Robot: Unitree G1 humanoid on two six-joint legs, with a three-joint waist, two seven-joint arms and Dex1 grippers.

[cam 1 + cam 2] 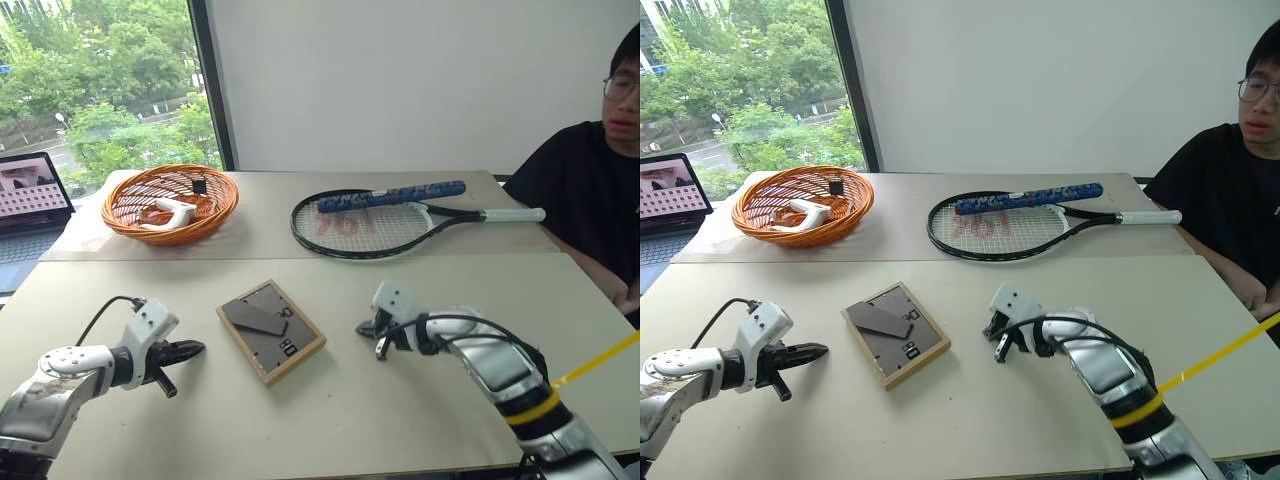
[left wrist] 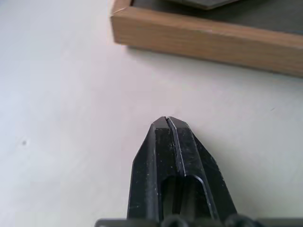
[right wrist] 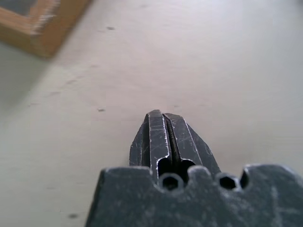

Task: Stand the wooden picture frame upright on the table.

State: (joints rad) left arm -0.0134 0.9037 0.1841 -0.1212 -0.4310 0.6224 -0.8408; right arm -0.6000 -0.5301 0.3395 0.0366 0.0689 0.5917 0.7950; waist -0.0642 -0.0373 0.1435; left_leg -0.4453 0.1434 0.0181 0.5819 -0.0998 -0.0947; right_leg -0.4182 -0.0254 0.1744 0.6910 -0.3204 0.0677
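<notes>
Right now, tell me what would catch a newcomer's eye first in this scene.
The wooden picture frame lies flat, dark back up, in the middle of the near table, with the left gripper and right gripper shut, one on each side, neither touching it. Behind it lie a tennis racket and an orange basket at far left. A person sits at the right edge.
</notes>
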